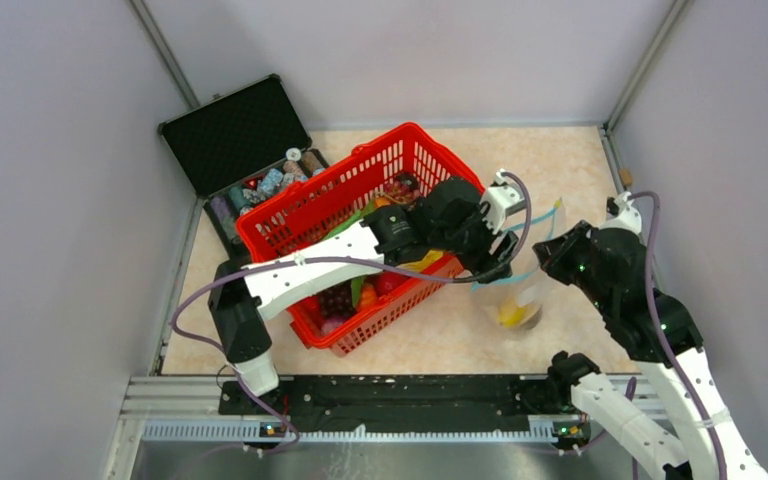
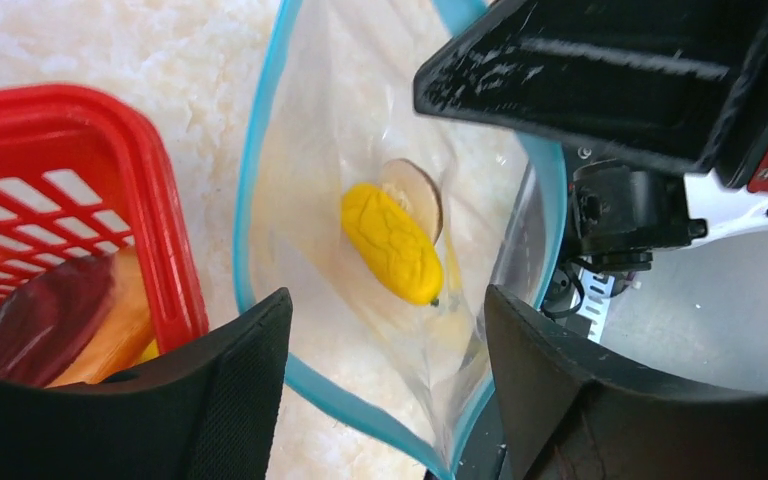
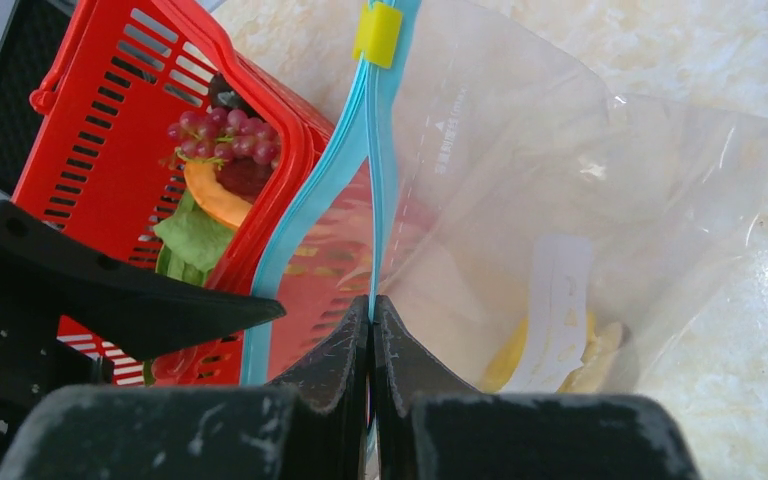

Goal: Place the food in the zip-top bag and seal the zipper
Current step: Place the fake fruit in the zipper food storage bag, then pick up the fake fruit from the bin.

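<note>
1. Left fingers [image 2: 240, 385] spread wide, gripping nothing, poised over the open mouth of the zip-top bag [image 2: 355, 110].
2. Right fingers [image 3: 353, 348] pinched shut on the bag's light-blue zipper [image 3: 381, 150].
3. Inside the bag, on the counter [image 2: 110, 40]: a yellow food piece [image 2: 390, 243], possibly a brown slice [image 2: 418, 188] behind.
4. Remaining food [image 3: 222, 130] in the red basket [image 2: 160, 220], just beside the bag.
</note>
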You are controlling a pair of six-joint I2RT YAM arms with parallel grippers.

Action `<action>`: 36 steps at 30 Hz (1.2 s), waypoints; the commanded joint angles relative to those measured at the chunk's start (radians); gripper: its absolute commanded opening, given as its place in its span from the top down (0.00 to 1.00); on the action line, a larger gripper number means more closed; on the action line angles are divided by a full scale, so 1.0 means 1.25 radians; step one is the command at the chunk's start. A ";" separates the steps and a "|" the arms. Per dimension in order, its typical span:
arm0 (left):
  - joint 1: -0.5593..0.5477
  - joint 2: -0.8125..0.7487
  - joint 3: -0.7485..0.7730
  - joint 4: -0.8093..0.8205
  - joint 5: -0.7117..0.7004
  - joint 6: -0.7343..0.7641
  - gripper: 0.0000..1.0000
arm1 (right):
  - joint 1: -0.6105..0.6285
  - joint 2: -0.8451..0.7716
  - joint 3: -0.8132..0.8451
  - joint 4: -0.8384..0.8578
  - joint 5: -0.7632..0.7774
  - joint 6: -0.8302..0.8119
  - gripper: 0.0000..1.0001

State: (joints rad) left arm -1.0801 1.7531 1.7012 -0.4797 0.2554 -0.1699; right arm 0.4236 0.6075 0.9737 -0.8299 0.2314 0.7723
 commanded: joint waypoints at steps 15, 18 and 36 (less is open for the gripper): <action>0.039 -0.314 -0.253 0.197 -0.269 0.032 0.04 | 0.006 -0.020 -0.024 0.039 0.024 -0.004 1.00; 0.104 -0.344 -0.288 0.196 -0.265 0.015 0.01 | 0.007 -0.026 -0.024 0.037 0.030 -0.006 1.00; 0.416 -0.321 -0.460 0.377 -0.144 -0.137 0.01 | 0.006 -0.024 -0.034 0.052 0.010 -0.007 1.00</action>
State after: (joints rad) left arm -0.5793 1.3239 1.1084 -0.1406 0.0448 -0.2985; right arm 0.4236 0.5827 0.9295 -0.7982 0.2413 0.7708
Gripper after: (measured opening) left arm 0.985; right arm 0.004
